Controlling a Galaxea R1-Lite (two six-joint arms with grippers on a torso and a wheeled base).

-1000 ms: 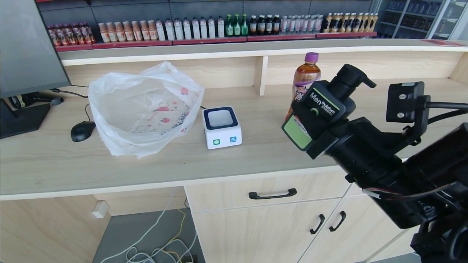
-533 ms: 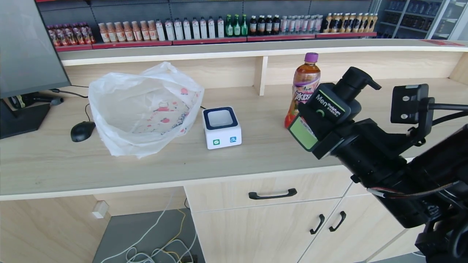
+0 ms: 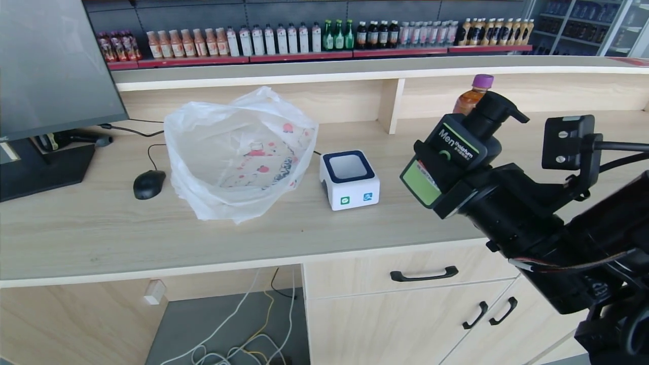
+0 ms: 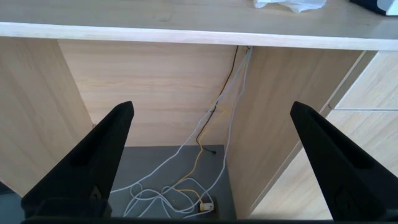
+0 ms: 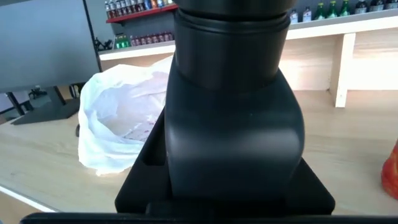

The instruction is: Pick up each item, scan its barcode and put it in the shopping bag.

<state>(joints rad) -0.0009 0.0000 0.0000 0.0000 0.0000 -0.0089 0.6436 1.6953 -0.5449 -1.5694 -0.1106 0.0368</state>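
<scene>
My right gripper (image 3: 453,178) is shut on a black pump bottle (image 3: 464,144) with a green label, held tilted above the counter's front edge, right of the white barcode scanner (image 3: 349,180). In the right wrist view the pump bottle (image 5: 233,118) stands close up with the white shopping bag (image 5: 121,124) behind it. The shopping bag (image 3: 238,152) stands open on the counter just left of the scanner. A tea bottle with a purple cap (image 3: 474,94) stands behind the held bottle, mostly hidden. My left gripper (image 4: 208,168) hangs open in front of the counter, with nothing between its fingers.
A black mouse (image 3: 149,183) and a monitor (image 3: 50,61) sit at the counter's left. A raised shelf ledge (image 3: 304,76) runs along the back. Drawers with black handles (image 3: 424,276) are under the counter (image 3: 101,228). Loose cables (image 4: 186,186) lie on the floor beneath.
I have moved left, so the counter and the things on it slid right in the picture. Against the counter, my right gripper with the pump bottle now sits in front of the tea bottle.
</scene>
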